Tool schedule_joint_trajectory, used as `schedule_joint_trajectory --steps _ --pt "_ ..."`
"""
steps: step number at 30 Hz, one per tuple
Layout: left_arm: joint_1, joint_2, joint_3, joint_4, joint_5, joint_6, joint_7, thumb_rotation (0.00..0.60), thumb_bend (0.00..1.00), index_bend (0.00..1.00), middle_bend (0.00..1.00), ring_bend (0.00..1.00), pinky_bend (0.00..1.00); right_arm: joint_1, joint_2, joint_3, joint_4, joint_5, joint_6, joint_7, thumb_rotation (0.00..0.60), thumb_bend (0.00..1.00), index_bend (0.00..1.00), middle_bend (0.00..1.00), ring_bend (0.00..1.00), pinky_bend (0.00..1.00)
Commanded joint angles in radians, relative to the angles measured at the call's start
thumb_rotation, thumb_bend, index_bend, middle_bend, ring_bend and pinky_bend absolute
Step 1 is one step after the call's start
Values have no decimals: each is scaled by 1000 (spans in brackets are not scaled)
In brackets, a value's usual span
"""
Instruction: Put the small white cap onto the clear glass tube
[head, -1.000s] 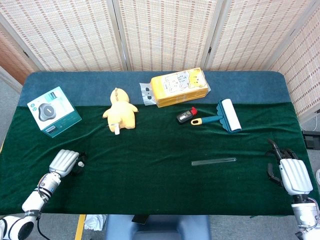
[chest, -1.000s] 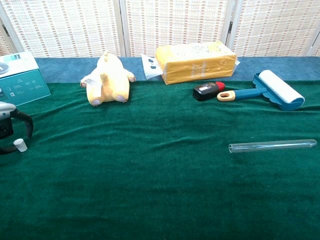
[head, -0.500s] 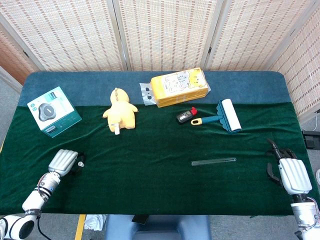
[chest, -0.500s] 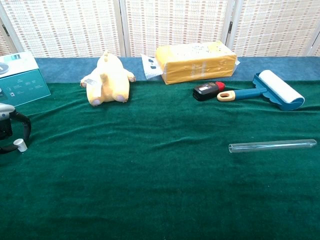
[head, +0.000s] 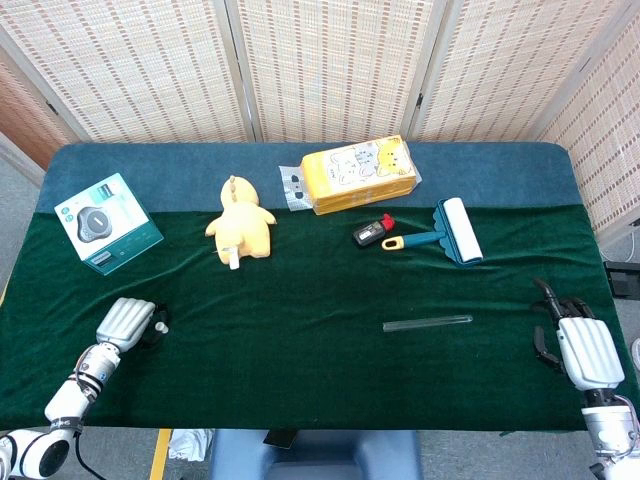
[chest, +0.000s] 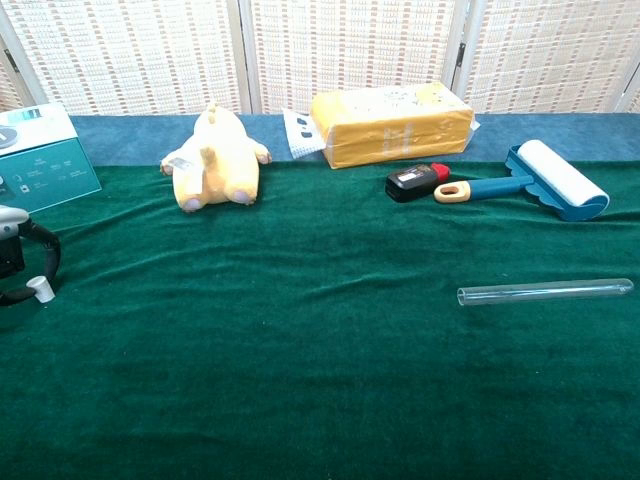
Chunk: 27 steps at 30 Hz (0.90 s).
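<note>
Your left hand (head: 125, 323) sits at the near left table edge, pinching the small white cap (chest: 42, 290) in its dark fingertips. Your right hand (head: 585, 352) hovers at the near right edge, holding nothing, fingers loosely apart. The clear glass tube (head: 427, 323) lies flat on the green cloth (chest: 300, 340), between them.

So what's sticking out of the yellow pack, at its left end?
A pale wrapper end with dark markings pokes out from the yellow pack, on the blue cloth.
</note>
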Motion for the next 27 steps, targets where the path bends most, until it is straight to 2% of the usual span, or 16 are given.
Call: schedule_joint_trajectory --steps 1,7,11,12,15,17,19,23,27 --pt "3 2 -2 -2 8 9 -17 600 454 545 994 855 760 0 1 0 -3 -3 2 -2 600 681 5 382 301 194" --pt "11 19 -5 -17 28 35 -45 600 467 569 997 856 760 2 2 -1 -7 -12 4 -6 600 680 5 383 305 204" --pt "20 49 -11 -55 45 67 -64 600 471 578 997 856 760 22 9 -10 -19 -39 -21 -52 600 681 9 416 347 284" --pt "21 55 -11 -64 50 72 -66 600 473 579 997 856 760 30 10 -11 -25 -46 -29 -69 600 681 14 440 374 339" --pt "24 72 -11 -89 63 86 -67 600 481 581 997 856 760 54 1 -9 -41 -64 -50 -113 600 648 50 575 518 584" --pt "28 79 -9 -105 71 97 -65 600 481 581 997 856 760 74 -8 -9 -47 -71 -77 -137 600 547 87 695 639 738" --pt "31 85 -5 -120 77 104 -60 600 482 581 997 856 760 94 -26 -8 -49 -73 -103 -164 600 472 129 783 716 833" --pt "37 89 2 -142 84 111 -48 600 481 582 997 856 760 134 -77 -1 -30 -39 -166 -211 600 371 259 911 832 971" --pt "38 87 10 -145 83 105 -36 600 481 582 998 856 760 172 -139 5 25 -6 -227 -211 600 372 354 949 862 994"
